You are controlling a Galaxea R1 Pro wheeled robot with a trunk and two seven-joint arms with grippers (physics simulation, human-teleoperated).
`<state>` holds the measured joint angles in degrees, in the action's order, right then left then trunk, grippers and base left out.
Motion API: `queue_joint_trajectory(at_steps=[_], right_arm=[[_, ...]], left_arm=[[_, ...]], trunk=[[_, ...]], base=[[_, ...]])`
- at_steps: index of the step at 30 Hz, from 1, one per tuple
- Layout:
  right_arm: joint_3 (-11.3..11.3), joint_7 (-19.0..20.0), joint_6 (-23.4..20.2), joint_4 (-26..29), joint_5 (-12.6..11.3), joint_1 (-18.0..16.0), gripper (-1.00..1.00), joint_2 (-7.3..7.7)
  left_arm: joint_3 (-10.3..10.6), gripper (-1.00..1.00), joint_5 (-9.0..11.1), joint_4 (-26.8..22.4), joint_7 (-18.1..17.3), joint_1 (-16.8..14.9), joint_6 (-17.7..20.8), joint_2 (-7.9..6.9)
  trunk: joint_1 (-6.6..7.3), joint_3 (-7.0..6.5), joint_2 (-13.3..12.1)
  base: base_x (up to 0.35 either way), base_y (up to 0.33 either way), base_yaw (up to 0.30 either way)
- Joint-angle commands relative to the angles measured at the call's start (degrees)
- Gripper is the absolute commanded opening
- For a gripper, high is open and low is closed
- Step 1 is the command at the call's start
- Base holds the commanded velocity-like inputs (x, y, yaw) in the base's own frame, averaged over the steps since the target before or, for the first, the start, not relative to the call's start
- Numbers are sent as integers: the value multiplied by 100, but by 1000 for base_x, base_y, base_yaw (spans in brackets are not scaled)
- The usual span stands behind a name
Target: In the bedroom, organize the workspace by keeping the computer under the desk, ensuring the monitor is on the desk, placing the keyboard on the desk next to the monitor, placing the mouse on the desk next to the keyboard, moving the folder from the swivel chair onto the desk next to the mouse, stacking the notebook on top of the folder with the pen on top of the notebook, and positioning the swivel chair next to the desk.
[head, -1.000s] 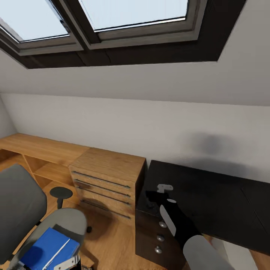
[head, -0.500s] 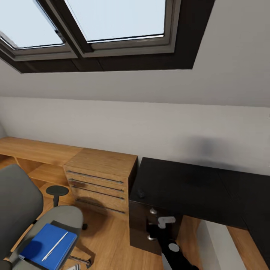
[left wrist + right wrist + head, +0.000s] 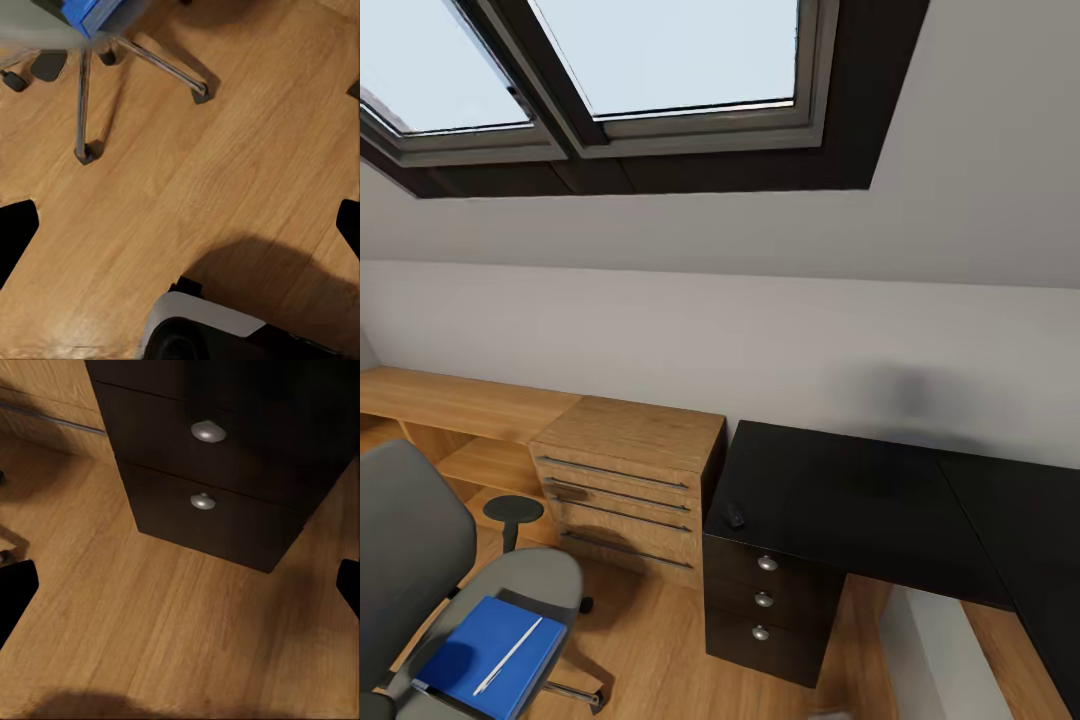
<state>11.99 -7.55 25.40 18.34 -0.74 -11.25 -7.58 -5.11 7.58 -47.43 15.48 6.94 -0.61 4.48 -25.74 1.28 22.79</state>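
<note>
- Both hands, left (image 3: 180, 225) and right (image 3: 180, 585), are spreading wide, dark fingertips at the frame edges, gripping nothing above the plank floor (image 3: 225, 150).
- The flat bright-blue folder (image 3: 490, 655) is lying on the grey fabric swivel chair (image 3: 420, 560); the small rounded black mouse (image 3: 734, 515) is sitting on the black-topped desk (image 3: 860, 500).

The black worktop (image 3: 860, 500) carries a mouse (image 3: 734, 515) near its left edge. On the plank floor (image 3: 650, 650) stands the chair (image 3: 535, 585), a blue folder (image 3: 495, 655) on its seat.
</note>
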Motion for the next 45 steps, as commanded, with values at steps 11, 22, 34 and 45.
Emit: queue_joint_trajectory(at_steps=[11,22,34,45], right_arm=[[47,-51,1092,-1131,-23,0,100,159],[59,-30,1065,-1277,-22,0,100,304],[58,-36,1099,-1298,-31,0,100,336],[49,-36,1099,-1299,-39,0,100,336]], left_arm=[[0,100,22,1246,-8,49,-682,62],[-43,100,50,1373,-17,111,-576,64],[-43,100,51,1473,-19,115,-580,62],[-43,100,51,1477,-19,115,-580,62]], trunk=[[-4,11,13],[-4,11,13],[-4,11,13],[-4,83,13]], base=[[0,0,0],[0,0,0],[0,0,0],[0,0,0]])
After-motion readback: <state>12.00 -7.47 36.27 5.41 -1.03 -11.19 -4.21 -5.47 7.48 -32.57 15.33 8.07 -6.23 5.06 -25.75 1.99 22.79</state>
